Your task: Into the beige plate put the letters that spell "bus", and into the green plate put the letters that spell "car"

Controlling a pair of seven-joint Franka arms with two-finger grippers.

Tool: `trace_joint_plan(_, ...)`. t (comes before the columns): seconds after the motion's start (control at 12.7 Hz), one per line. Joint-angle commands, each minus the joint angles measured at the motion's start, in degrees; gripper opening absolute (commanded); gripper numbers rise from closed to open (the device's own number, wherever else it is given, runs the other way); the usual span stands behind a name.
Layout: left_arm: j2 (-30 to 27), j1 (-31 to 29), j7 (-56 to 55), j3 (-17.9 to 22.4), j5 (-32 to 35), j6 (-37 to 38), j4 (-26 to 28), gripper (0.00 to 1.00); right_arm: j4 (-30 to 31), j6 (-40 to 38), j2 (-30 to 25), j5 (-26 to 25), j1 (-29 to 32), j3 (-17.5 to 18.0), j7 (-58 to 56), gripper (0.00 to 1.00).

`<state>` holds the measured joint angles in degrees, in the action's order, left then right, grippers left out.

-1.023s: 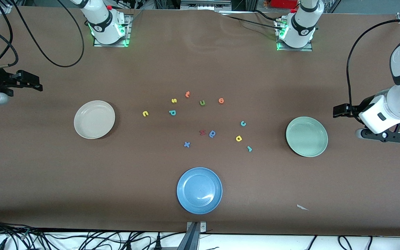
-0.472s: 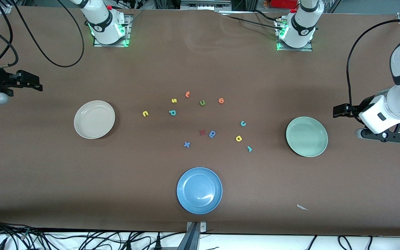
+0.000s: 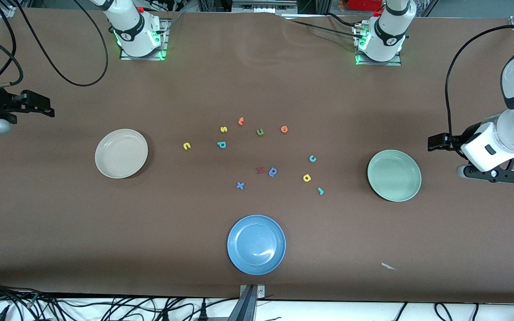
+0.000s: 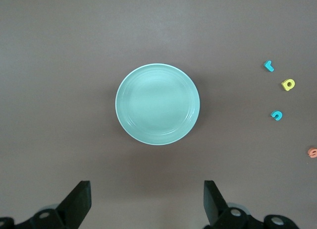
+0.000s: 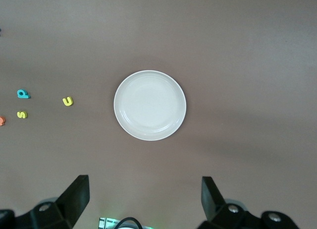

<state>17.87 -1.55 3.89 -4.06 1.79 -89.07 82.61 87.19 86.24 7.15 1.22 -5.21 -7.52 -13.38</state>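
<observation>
The beige plate lies toward the right arm's end of the table, and the green plate toward the left arm's end. Both are empty. Between them lie the yellow u, teal b and yellow s, closer to the beige plate. The teal c, yellow a and teal r lie closer to the green plate. My left gripper hangs open, high over the table beside the green plate. My right gripper hangs open beside the beige plate.
A blue plate sits nearer the front camera, mid-table. Among the letters lie an orange t, green u, orange o, a red letter, a blue letter and a blue x. A paper scrap lies near the front edge.
</observation>
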Motion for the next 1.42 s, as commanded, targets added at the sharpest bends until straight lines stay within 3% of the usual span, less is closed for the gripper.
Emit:
trace_joint_plan(0.0,0.94,0.58,0.32,-0.15,0.41,0.22,-0.7,1.0,0.44,-0.28,-0.82,0.1,0.02,0.32,0.72,1.0)
trace_joint_plan(1.34,2.96,0.93,-0.73,-0.15,0.23,-2.33,-0.7,1.0,-1.32,-0.63,-0.56,-0.25,0.72,-0.12,0.46,1.0)
